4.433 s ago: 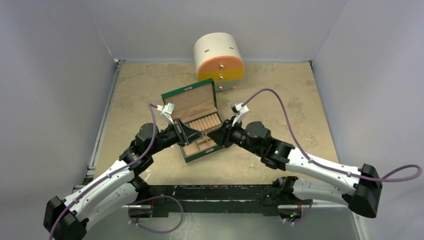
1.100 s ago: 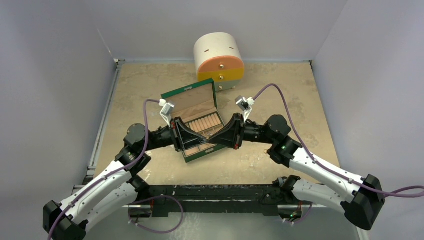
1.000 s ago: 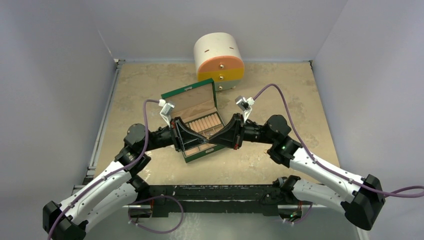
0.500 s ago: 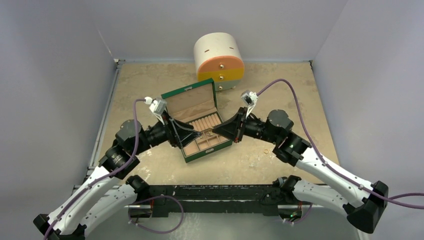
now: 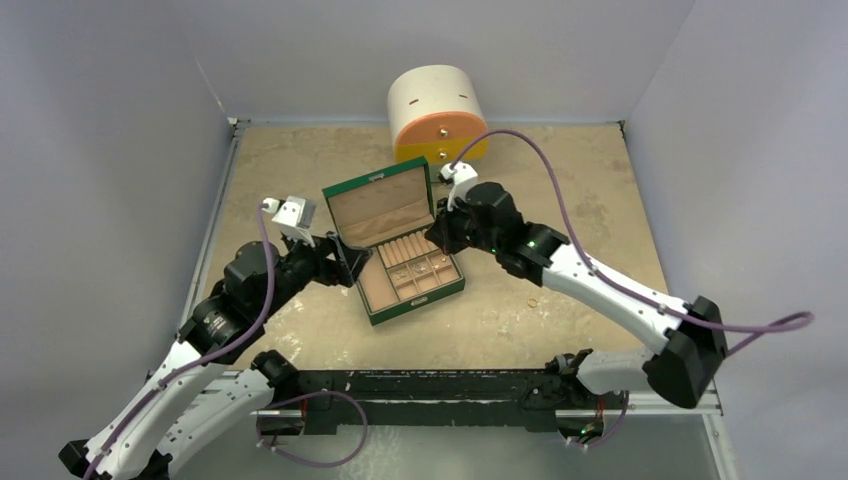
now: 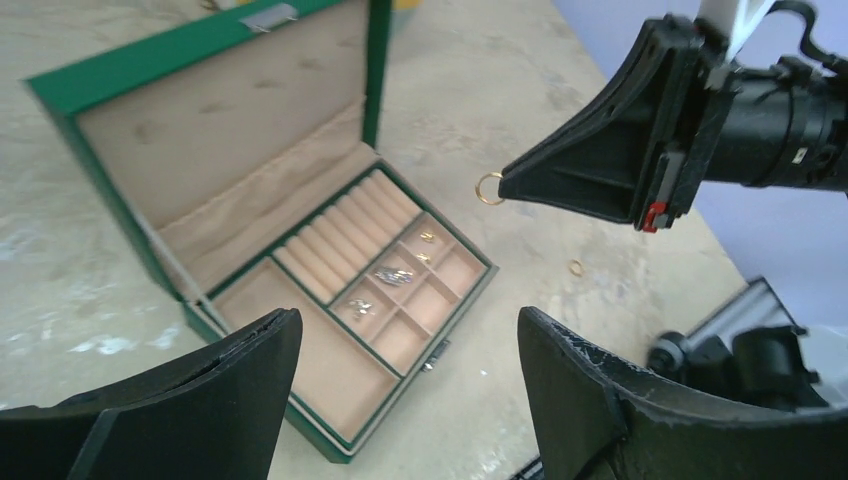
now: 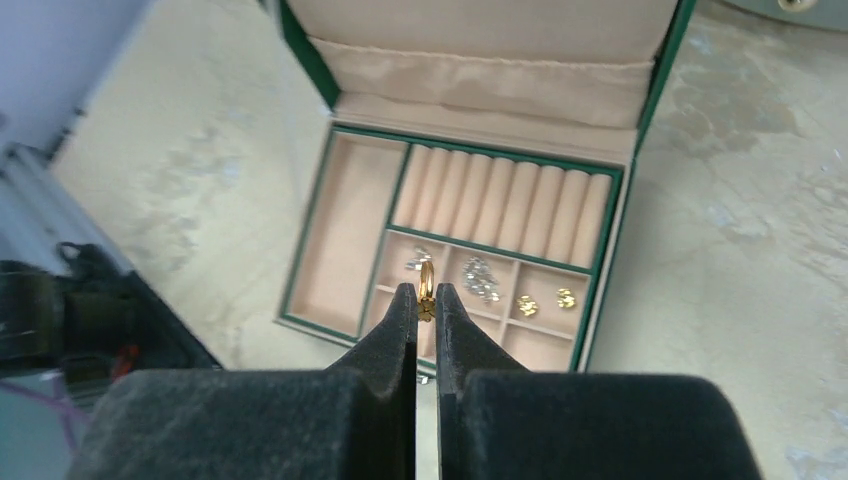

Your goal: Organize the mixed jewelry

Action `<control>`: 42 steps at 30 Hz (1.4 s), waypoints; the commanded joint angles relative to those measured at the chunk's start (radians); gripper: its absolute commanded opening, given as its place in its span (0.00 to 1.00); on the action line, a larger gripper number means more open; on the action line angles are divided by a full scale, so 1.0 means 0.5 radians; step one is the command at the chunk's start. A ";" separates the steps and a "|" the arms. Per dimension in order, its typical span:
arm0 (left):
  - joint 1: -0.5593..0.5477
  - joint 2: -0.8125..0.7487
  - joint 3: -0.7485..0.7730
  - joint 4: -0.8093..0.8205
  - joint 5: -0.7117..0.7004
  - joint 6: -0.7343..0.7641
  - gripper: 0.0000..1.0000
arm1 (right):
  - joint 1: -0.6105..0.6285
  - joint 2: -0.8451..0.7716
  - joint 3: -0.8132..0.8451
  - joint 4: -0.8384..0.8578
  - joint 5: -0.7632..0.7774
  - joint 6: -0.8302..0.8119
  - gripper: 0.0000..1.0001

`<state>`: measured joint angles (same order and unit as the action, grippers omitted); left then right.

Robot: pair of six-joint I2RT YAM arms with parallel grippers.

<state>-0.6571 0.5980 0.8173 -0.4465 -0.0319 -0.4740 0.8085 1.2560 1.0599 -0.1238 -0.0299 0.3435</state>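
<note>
The green box [image 5: 378, 205] lies open in the middle of the table, with tan lining and small compartments. Small gold pieces [image 7: 527, 304] and silvery pieces [image 7: 482, 278] of the mixed jewelry lie in its front compartments. My right gripper [image 7: 426, 292] hovers over those compartments, shut on a gold ring [image 7: 427, 278] pinched upright at the fingertips. The left wrist view also shows that held ring [image 6: 489, 188]. My left gripper [image 6: 405, 330] is wide open and empty, just left of the box [image 6: 220, 130].
Another gold ring [image 5: 533, 301] lies loose on the table right of the box. A round white cabinet [image 5: 437, 110] with orange and yellow drawers stands behind the box. Grey walls close in the table on three sides.
My left gripper has opened and drawn back to the left, off the box front. The right arm has swung back over the box's right side, still holding the ring.
</note>
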 commanded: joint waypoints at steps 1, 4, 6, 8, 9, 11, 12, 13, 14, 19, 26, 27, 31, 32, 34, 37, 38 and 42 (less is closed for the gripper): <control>-0.005 -0.043 0.043 -0.024 -0.392 0.104 0.79 | -0.005 0.228 0.230 -0.187 0.277 -0.172 0.00; -0.005 -0.035 0.047 -0.052 -0.525 0.104 0.79 | 0.006 0.405 0.353 -0.251 0.350 -0.204 0.00; -0.002 -0.028 0.052 -0.070 -0.582 0.099 0.79 | 0.017 0.496 0.394 -0.249 0.381 -0.222 0.00; -0.002 -0.037 0.048 -0.084 -0.618 0.091 0.79 | 0.026 0.565 0.417 -0.221 0.411 -0.235 0.00; 0.000 -0.047 0.049 -0.085 -0.632 0.087 0.79 | 0.031 0.595 0.430 -0.203 0.430 -0.241 0.00; 0.004 -0.063 0.042 -0.086 -0.650 0.081 0.79 | 0.045 0.681 0.459 -0.188 0.466 -0.253 0.00; 0.005 -0.073 0.039 -0.089 -0.652 0.078 0.79 | 0.055 0.714 0.472 -0.177 0.484 -0.261 0.00; 0.010 -0.082 0.038 -0.091 -0.654 0.077 0.78 | 0.066 0.751 0.482 -0.164 0.509 -0.268 0.00; 0.012 -0.086 0.037 -0.092 -0.654 0.077 0.78 | 0.079 0.785 0.494 -0.147 0.539 -0.274 0.00; 0.039 -0.098 0.034 -0.107 -0.652 0.077 0.78 | 0.118 0.934 0.558 -0.112 0.598 -0.276 0.00; 0.084 -0.090 0.029 -0.102 -0.612 0.083 0.77 | 0.127 1.060 0.591 -0.061 0.615 -0.264 0.00; 0.090 -0.089 0.029 -0.103 -0.610 0.083 0.77 | 0.128 1.074 0.591 -0.062 0.620 -0.259 0.00; 0.097 -0.087 0.030 -0.101 -0.599 0.083 0.77 | 0.131 1.105 0.581 -0.061 0.642 -0.237 0.00; 0.096 -0.086 0.029 -0.103 -0.596 0.083 0.77 | 0.130 1.114 0.580 -0.060 0.639 -0.235 0.00; 0.101 -0.081 0.030 -0.099 -0.592 0.086 0.77 | 0.132 1.128 0.575 -0.052 0.631 -0.221 0.00; 0.110 -0.081 0.030 -0.099 -0.587 0.086 0.77 | 0.134 1.150 0.565 -0.041 0.626 -0.207 0.00; 0.109 -0.079 0.031 -0.100 -0.587 0.086 0.77 | 0.134 1.156 0.564 -0.041 0.623 -0.202 0.00; 0.113 -0.080 0.028 -0.101 -0.584 0.085 0.77 | 0.135 1.174 0.546 -0.033 0.596 -0.179 0.00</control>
<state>-0.6086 0.5568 0.8173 -0.5186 -0.3328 -0.4488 0.8703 1.8442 1.3087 -0.1665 0.2554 0.2317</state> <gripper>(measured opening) 0.770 0.028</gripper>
